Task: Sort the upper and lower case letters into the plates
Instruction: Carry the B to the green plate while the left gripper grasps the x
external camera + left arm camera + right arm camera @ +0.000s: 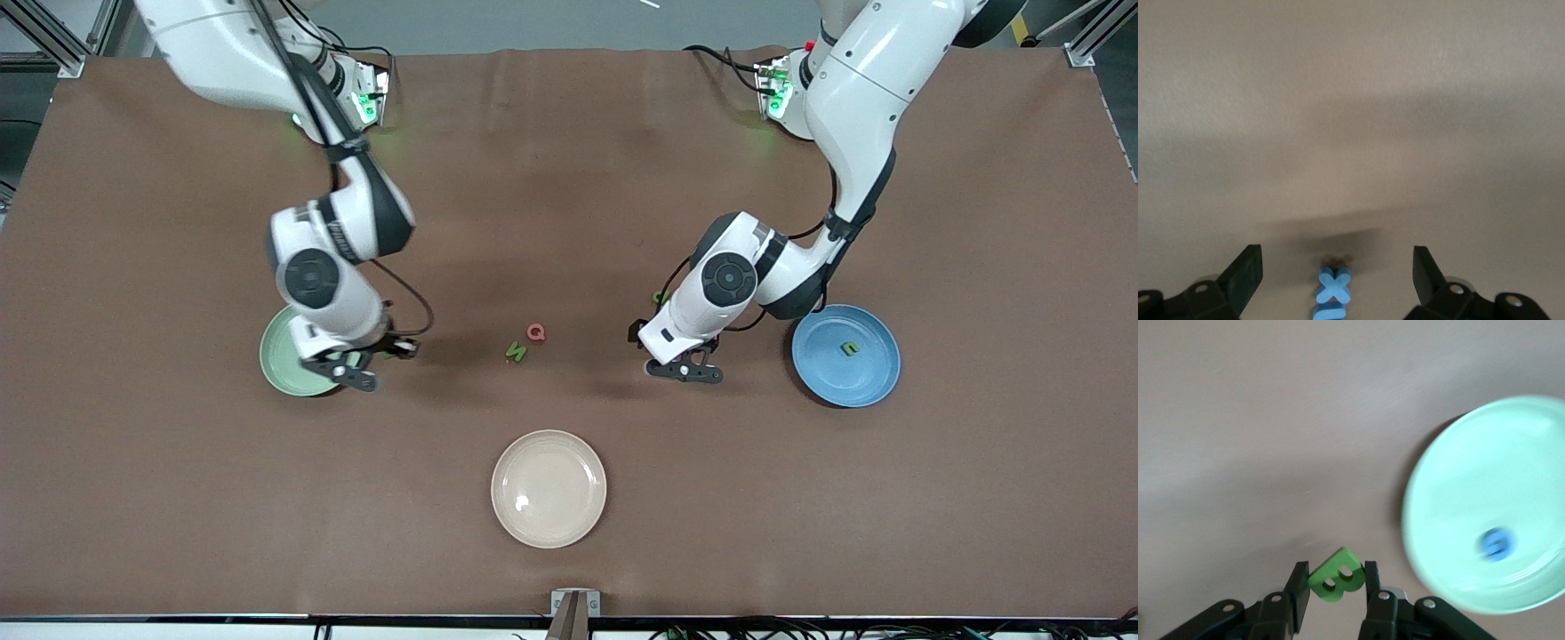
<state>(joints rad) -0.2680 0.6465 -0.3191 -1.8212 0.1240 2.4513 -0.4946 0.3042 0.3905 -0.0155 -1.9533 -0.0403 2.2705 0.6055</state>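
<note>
The sorting looks partly done. The blue plate (845, 356), toward the left arm's end of the counter (569, 533), holds one green letter (850, 349); the light green plate (1491, 507), toward the right arm's end, holds a blue letter (1496, 543).

The right end effector (1335, 583) is clamped on the green B (1337, 575), beside that plate. The left end effector (1337, 273) hangs with its fingers apart around the blue x (1333, 288).

The pink Q (536, 332) and green N (516, 352) lie unsorted mid-counter. A cream plate (548, 488) sits near the front edge. The counter is brown and matte, with metal framing at its corners.
</note>
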